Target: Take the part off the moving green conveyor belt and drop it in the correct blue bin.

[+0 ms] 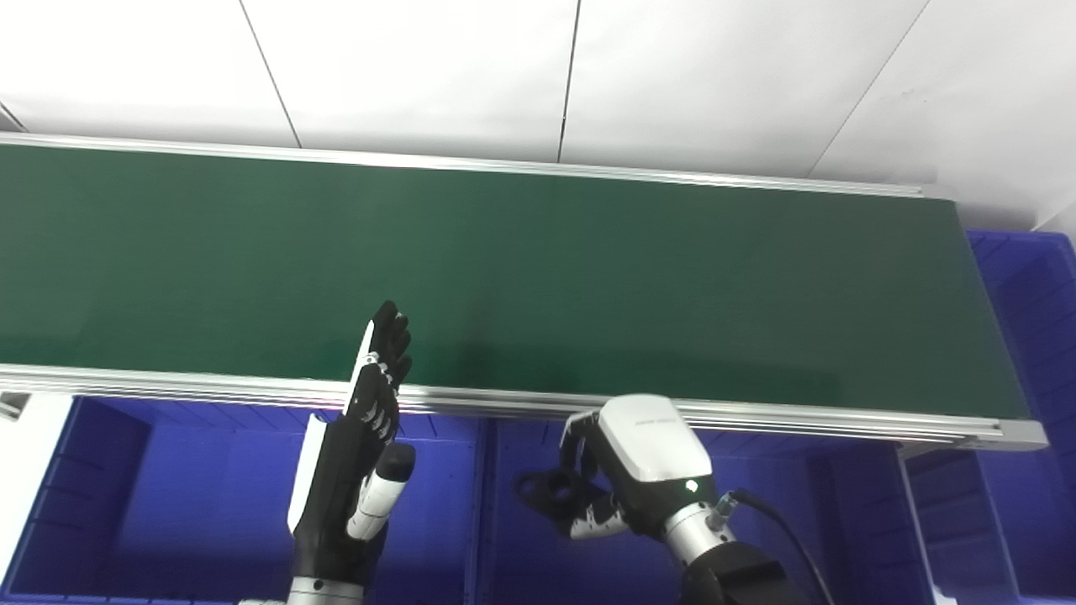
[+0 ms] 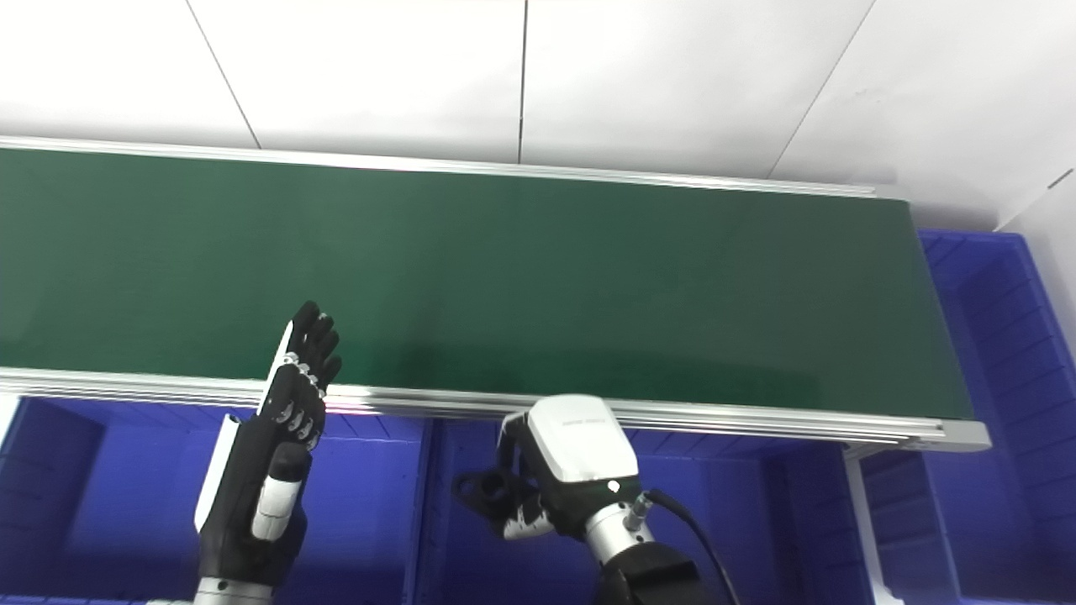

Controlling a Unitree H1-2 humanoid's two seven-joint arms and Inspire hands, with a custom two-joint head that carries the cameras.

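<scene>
While matte, flat green conveyor belt (image 1: pixel 504 269).

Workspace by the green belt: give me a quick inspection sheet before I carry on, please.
Surface: green conveyor belt runs left to right with aluminium rails; no part lies on the visible stretch.
Job's things: black part held in the right hand, above the blue bins in front of the belt; another blue bin sits at the belt's right end.
Clutter: nothing seen.
Hands: left hand open, fingers straight, tips over the near rail, holding nothing. Right hand shut on the black part.
Cables: black cable runs from the right wrist.
Surroundings: white panelled wall behind the belt.
</scene>
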